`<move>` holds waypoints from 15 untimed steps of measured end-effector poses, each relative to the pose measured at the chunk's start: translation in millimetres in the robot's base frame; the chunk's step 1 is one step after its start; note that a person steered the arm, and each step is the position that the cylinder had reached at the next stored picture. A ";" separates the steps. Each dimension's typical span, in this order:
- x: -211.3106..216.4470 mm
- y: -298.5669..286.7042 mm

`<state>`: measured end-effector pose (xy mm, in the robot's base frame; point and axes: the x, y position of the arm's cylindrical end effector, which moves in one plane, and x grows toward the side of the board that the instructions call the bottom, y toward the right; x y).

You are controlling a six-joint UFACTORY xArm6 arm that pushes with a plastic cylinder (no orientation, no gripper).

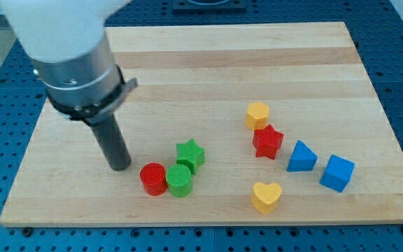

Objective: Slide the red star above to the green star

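Observation:
The red star (267, 141) lies right of the board's middle, just below a yellow hexagon (257, 115). The green star (189, 155) lies left of it, near the view's bottom centre, touching a green cylinder (179, 180) and close to a red cylinder (153, 178). My tip (120, 166) stands on the board left of the red cylinder, well left of the green star and far from the red star.
A blue triangle (301, 157) and a blue cube (337, 173) lie right of the red star. A yellow heart (266, 197) lies near the board's bottom edge. The wooden board (208, 56) rests on a blue perforated table.

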<state>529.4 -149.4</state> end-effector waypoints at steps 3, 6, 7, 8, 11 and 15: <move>-92.7 114.9; -124.4 330.4; -98.0 349.3; -72.1 344.8; -23.3 273.8; 0.1 245.6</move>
<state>529.5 96.1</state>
